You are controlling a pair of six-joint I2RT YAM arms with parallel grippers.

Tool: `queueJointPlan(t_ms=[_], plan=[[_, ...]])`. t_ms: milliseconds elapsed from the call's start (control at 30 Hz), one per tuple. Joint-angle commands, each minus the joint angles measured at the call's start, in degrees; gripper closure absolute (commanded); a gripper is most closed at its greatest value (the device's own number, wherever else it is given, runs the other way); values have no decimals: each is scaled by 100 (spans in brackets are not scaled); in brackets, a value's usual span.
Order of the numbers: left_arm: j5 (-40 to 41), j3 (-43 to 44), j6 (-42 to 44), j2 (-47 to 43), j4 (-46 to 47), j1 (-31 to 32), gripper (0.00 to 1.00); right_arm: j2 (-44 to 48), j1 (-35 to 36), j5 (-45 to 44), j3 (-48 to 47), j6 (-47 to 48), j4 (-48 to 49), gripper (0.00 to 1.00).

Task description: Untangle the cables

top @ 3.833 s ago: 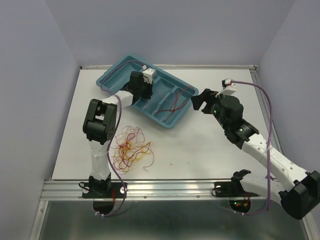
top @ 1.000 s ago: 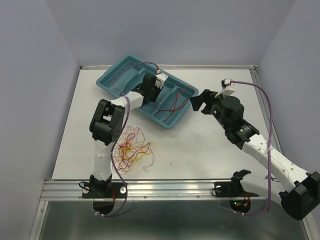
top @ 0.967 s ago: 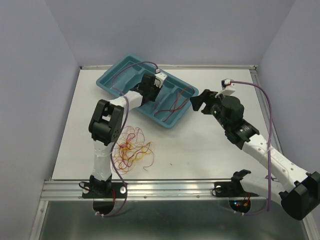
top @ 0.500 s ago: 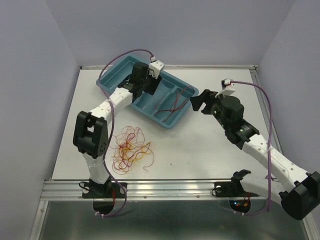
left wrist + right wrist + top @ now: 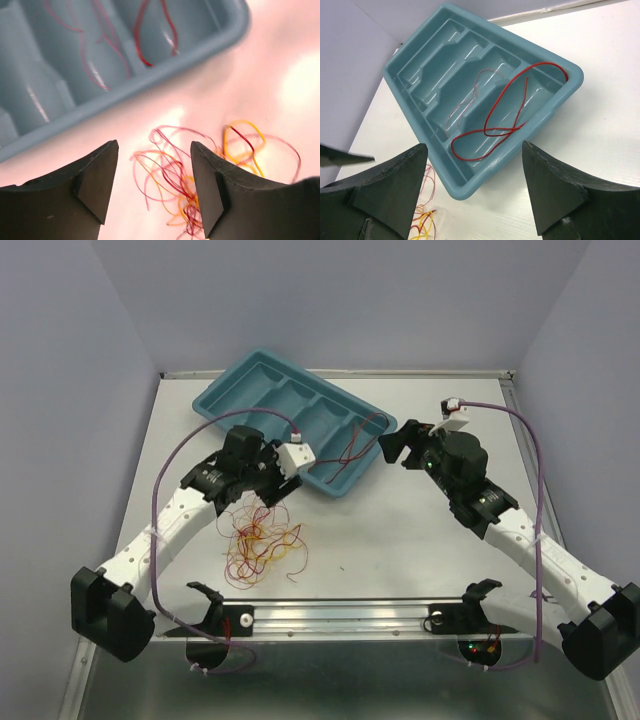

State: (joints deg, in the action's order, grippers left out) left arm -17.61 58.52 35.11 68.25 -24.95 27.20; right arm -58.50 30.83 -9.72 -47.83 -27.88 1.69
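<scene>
Two cables (image 5: 495, 120) sit in the tray (image 5: 240, 380); my left gripper (image 5: 154, 162), wide and empty, has swung back over the tangle (image 5: 262, 540).

Cables (image 5: 182, 192) partly hidden
Under the left gripper (image 5: 154, 145) they pass behind one finger (image 5: 220, 190) and run off the lower edge

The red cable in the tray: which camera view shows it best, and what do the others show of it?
The right wrist view: the red cable is large and whole, looping across the tray. The top external view shows it whole but tiny. The left wrist view catches only part, at the frame's top edge.
</scene>
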Motion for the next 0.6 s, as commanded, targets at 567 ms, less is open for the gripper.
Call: queueJointPlan(t_ms=[567], plan=[[275, -763, -672, 1023, -37, 2281, 48, 137, 28, -13, 134, 107, 217, 18]])
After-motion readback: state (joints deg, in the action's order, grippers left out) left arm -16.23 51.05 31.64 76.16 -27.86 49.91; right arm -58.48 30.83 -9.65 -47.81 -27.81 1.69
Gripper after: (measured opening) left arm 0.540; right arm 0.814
